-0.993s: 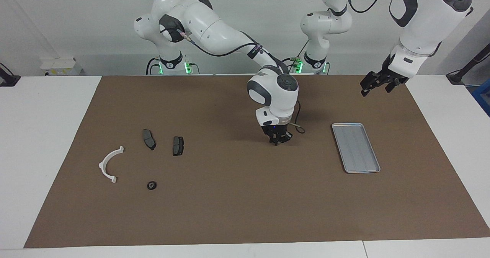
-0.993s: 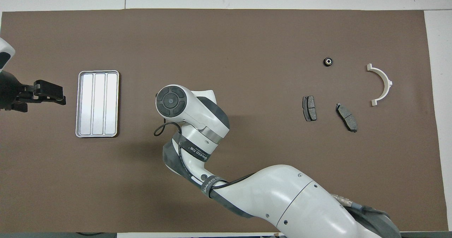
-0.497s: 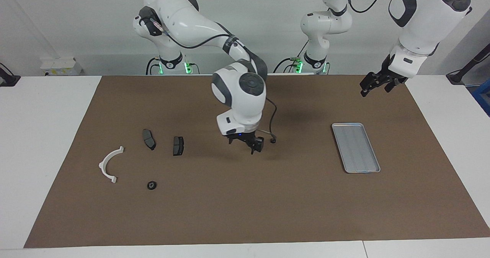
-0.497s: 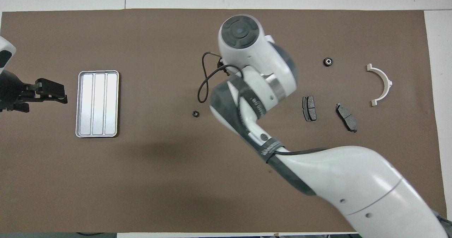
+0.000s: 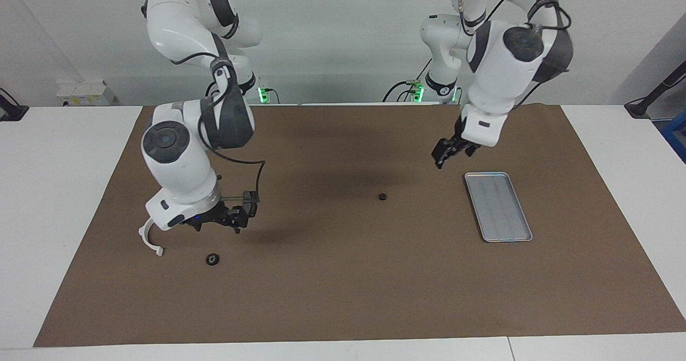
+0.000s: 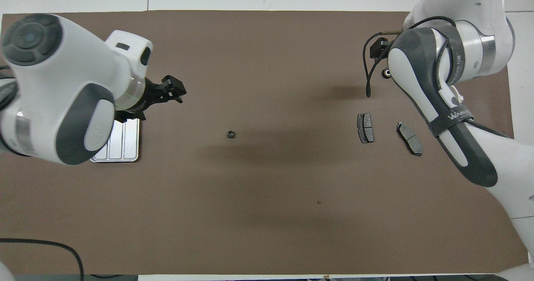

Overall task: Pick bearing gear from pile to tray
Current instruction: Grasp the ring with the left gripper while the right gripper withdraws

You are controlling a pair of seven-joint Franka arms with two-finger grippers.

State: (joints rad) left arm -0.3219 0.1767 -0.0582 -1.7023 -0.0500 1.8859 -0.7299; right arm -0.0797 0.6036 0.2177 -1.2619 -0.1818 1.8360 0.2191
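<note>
A small black bearing gear (image 5: 382, 196) (image 6: 230, 134) lies alone on the brown mat, midway between the pile and the tray (image 5: 498, 207) (image 6: 125, 147). My right gripper (image 5: 233, 223) hangs open and empty over the pile, its wrist hiding most of that pile in the facing view. The pile holds a white half-ring (image 5: 149, 239), two dark brake-pad plates (image 6: 365, 127) (image 6: 409, 138) and a black round piece (image 5: 213, 259) (image 6: 387, 72). Open and empty, my left gripper (image 5: 444, 157) (image 6: 172, 91) is up over the mat beside the tray, on the side toward the gear.
The brown mat (image 5: 343, 296) covers most of the white table. In the overhead view the left arm's wrist (image 6: 62, 89) covers most of the tray. A cable (image 6: 369, 76) loops off the right wrist.
My right gripper opened and left the bearing gear mid-mat, then swung back over the pile. The left arm came in from its end of the table to beside the tray.
</note>
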